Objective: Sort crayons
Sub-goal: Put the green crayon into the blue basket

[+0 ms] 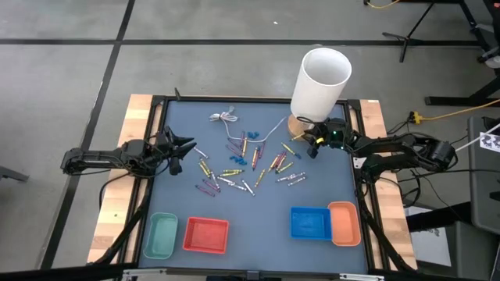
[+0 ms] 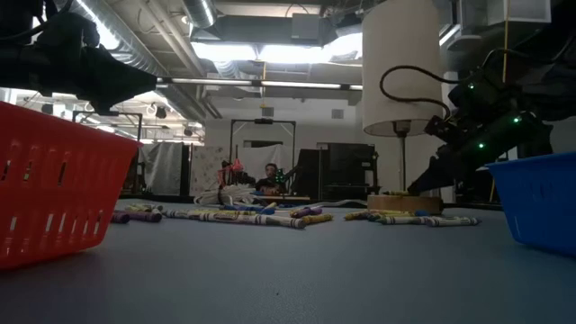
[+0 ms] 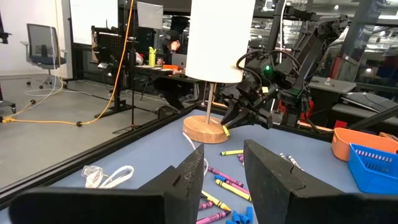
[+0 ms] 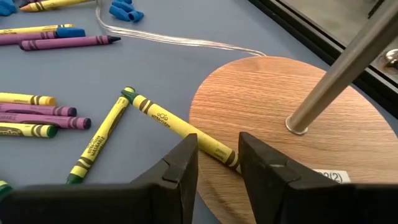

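Several crayons [image 1: 242, 168] in yellow, purple, red and green lie loose on the blue-grey mat in the table's middle. One yellow crayon [image 4: 177, 127] is held with one end over the lamp's round wooden base [image 4: 280, 112]. My right gripper [image 4: 217, 165] is closed on that end, slanting down. Its fingers are on either side of the end and hold it. At the table's left edge, my left gripper [image 1: 186, 148] is held level above the mat. In its wrist view the left gripper [image 3: 224, 171] is open with nothing between its fingers.
A white lamp shade [image 1: 322, 78] rises over the far right. A thin white cable [image 1: 226, 117] and small blue bits [image 1: 254, 156] lie among the crayons. Along the near edge stand green [image 1: 162, 236], red [image 1: 207, 235], blue [image 1: 310, 222] and orange [image 1: 344, 222] bins.
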### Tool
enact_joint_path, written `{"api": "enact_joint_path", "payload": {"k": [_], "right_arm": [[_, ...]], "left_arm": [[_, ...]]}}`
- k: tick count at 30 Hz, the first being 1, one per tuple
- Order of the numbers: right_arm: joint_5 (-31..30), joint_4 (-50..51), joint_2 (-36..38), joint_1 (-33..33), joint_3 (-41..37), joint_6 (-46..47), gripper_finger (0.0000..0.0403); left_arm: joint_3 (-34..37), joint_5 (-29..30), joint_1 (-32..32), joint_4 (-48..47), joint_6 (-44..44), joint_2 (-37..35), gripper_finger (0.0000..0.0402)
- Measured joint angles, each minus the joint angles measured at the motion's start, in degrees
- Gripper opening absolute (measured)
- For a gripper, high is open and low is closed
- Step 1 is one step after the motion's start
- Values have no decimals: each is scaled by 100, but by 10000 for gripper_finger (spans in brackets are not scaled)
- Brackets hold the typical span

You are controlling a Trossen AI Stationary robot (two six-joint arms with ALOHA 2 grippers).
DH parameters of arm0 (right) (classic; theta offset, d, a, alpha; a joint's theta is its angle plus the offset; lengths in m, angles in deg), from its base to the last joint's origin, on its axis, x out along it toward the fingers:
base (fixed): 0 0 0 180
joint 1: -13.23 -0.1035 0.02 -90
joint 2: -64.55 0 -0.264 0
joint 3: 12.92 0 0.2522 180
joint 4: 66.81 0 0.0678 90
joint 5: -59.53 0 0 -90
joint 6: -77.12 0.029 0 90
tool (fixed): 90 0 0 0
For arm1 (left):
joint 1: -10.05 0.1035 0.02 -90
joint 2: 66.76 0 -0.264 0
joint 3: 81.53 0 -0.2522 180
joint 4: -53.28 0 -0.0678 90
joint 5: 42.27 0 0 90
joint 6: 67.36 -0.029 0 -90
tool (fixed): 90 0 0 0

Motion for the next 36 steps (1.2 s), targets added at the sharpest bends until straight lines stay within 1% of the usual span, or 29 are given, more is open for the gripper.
{"api": "enact_joint_path", "payload": {"k": [18,23,25,28,34,36], "right_arm": [[0,232,17,-2,15,-2,117],[0,246,16,-2,12,-2,117],[0,249,15,-2,10,-2,117],[0,251,15,-2,9,-2,117],[0,249,13,-2,4,-2,117],[0,249,13,-2,4,-2,117]], "left_arm": [[0,-32,0,13,65,1,99],[0,-58,0,553,197,107,99],[0,-62,-2,854,195,280,99],[0,-66,-2,1293,201,719,99],[-2,-22,0,2647,167,1993,99],[-79,44,0,2950,164,2456,99]]}}
